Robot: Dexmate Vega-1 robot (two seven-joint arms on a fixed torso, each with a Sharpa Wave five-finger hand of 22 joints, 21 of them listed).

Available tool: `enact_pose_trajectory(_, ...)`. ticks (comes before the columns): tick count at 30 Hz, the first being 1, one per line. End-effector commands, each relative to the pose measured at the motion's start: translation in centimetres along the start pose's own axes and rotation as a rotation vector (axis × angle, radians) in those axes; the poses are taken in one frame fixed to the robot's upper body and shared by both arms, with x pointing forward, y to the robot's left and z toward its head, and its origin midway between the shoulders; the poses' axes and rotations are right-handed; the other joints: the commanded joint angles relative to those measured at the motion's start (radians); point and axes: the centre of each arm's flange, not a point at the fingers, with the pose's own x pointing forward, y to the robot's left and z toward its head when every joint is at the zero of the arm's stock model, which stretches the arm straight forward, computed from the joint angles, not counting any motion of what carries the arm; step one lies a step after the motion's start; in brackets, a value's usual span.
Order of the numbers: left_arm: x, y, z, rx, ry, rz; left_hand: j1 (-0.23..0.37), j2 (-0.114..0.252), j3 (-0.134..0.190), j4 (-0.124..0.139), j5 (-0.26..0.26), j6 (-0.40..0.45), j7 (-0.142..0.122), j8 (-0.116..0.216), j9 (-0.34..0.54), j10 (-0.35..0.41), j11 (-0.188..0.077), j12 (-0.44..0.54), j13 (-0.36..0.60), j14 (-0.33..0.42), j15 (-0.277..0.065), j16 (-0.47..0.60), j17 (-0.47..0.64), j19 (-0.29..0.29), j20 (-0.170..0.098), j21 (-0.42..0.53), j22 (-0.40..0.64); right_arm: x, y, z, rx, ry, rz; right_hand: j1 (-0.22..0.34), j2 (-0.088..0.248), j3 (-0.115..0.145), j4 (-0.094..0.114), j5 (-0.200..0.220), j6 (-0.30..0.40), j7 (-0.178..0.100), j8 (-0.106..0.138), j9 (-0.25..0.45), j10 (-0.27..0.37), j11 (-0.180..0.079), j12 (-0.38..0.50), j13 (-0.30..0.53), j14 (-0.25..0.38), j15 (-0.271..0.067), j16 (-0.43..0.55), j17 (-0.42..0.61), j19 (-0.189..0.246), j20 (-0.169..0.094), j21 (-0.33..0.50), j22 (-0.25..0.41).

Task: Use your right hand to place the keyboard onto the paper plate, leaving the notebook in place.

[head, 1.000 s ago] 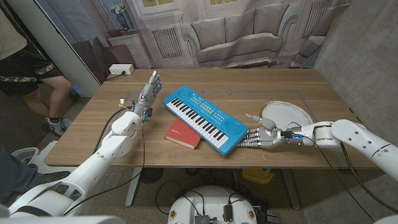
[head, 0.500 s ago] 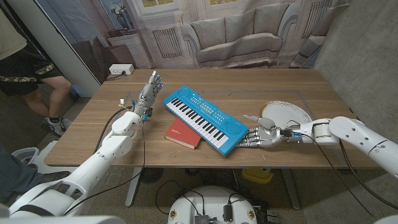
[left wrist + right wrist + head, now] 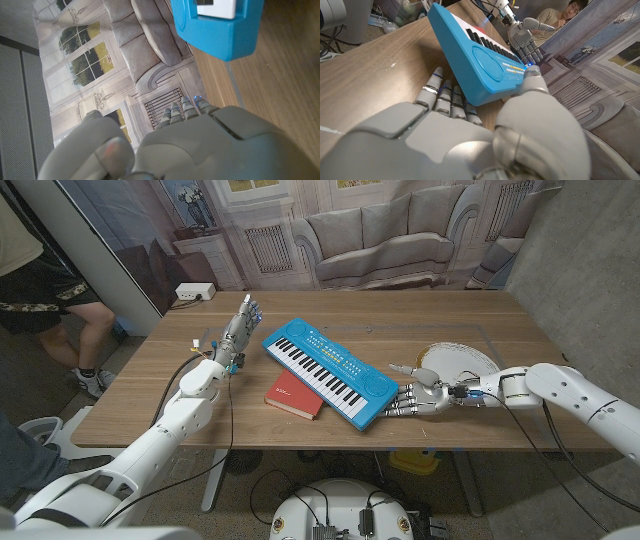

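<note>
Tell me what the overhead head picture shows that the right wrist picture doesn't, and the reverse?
The head view alone gives the red notebook lying partly under the keyboard, and the paper plate behind the right hand. The right wrist view alone gives that hand's fingers reaching beneath the keyboard's raised end. Both share the blue keyboard, the wooden table and the upright left hand.

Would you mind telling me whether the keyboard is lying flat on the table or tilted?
Tilted: the keyboard leans with one part on the notebook, its right end raised at the right robot hand.
</note>
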Motion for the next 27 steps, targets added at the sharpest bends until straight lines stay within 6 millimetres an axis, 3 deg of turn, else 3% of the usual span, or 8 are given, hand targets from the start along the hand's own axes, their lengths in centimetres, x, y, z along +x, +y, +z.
enact_pose_trajectory(1, 0.12, 0.07, -0.07, -0.003, 0.001, -0.001, 0.007, 0.004, -0.008, 0.001, -0.005, -0.005, -0.006, 0.007, 0.006, -0.011, 0.000, 0.001, 0.004, -0.007, 0.006, 0.006, 0.003, -0.011, -0.002, 0.001, 0.003, 0.19, 0.38, 0.56, -0.046, 0.034, -0.018, -0.002, -0.005, -0.008, 0.000, 0.006, -0.009, 0.082, 0.000, 0.001, -0.013, 0.002, 0.006, 0.001, -0.030, 0.015, -0.004, 0.001, -0.010, -0.004, 0.000, 0.005)
enact_pose_trajectory(10, 0.25, 0.21, 0.13, 0.000, -0.002, -0.001, 0.008, 0.005, -0.010, 0.001, -0.006, -0.005, -0.005, 0.007, 0.006, -0.011, 0.001, 0.001, 0.004, -0.007, 0.006, 0.006, 0.003, -0.011, -0.002, 0.001, 0.003, 0.23, 0.44, 0.73, -0.050, 0.040, -0.015, 0.005, -0.001, -0.009, 0.002, 0.009, -0.018, 0.081, 0.001, 0.001, -0.025, 0.002, 0.007, 0.002, -0.041, -0.001, -0.002, 0.002, -0.021, -0.021, 0.002, 0.006)
enact_pose_trajectory(18, 0.30, 0.26, 0.15, 0.000, -0.005, -0.002, 0.009, 0.005, -0.011, 0.001, -0.006, -0.005, -0.005, 0.007, 0.006, -0.013, 0.001, 0.000, 0.004, -0.007, 0.007, 0.006, 0.003, -0.010, 0.000, 0.002, 0.003, 0.36, 0.50, 0.84, -0.057, 0.048, -0.012, 0.025, 0.002, -0.006, -0.002, 0.014, -0.018, 0.080, 0.006, 0.001, -0.023, 0.001, 0.013, 0.004, -0.024, -0.009, 0.008, 0.003, -0.004, -0.039, 0.013, 0.007)
enact_pose_trajectory(27, 0.27, 0.28, 0.08, -0.002, -0.006, 0.003, 0.009, 0.007, -0.013, 0.001, -0.006, -0.005, -0.005, 0.007, 0.006, -0.012, 0.001, 0.001, 0.004, -0.007, 0.008, 0.006, 0.003, -0.010, 0.000, 0.002, 0.003, 0.47, 0.53, 1.05, -0.078, 0.056, -0.015, 0.050, 0.000, -0.009, -0.004, 0.021, -0.038, 0.080, 0.004, 0.001, -0.009, -0.006, 0.023, 0.003, 0.018, -0.042, 0.021, 0.005, 0.003, -0.085, 0.020, 0.009)
